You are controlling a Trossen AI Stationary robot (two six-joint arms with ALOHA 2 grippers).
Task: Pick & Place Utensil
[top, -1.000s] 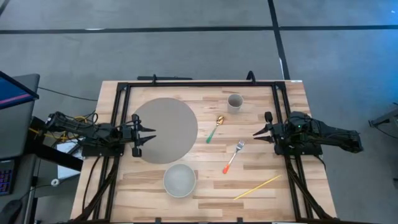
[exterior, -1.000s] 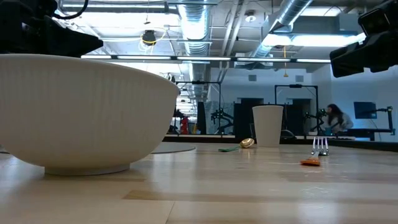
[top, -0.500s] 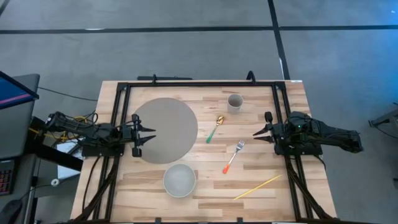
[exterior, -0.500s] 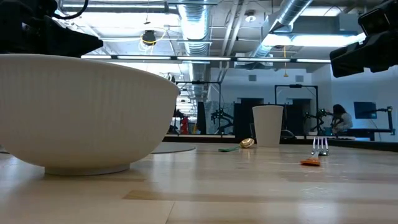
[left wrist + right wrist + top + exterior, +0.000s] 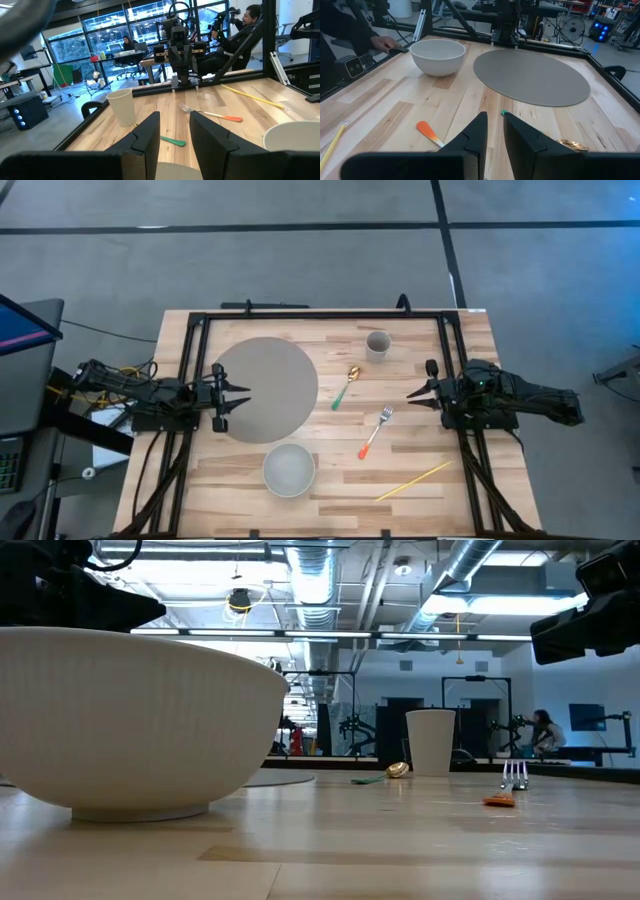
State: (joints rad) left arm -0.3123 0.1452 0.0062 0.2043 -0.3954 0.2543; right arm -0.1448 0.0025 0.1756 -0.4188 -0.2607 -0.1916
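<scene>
A fork [image 5: 373, 432] with an orange handle lies flat on the wooden table, right of centre. A gold spoon [image 5: 345, 387] with a green handle lies just beyond it, beside a round grey mat [image 5: 262, 389]. A yellow chopstick [image 5: 412, 481] lies near the front right. My left gripper [image 5: 245, 395] hovers open over the mat's left part. My right gripper [image 5: 410, 400] hovers open to the right of the fork. In the right wrist view the fork's orange handle [image 5: 427, 131] and the spoon's bowl [image 5: 572, 145] lie ahead of the right gripper [image 5: 494, 117]. The left gripper [image 5: 175, 117] faces the fork [image 5: 212, 114].
A white cup [image 5: 377, 345] stands near the far edge and a white bowl [image 5: 289, 469] near the front edge, filling the low view's left [image 5: 130, 720]. A black frame [image 5: 300, 313] runs round the table. A person's hand [image 5: 385, 42] rests beyond the table's edge.
</scene>
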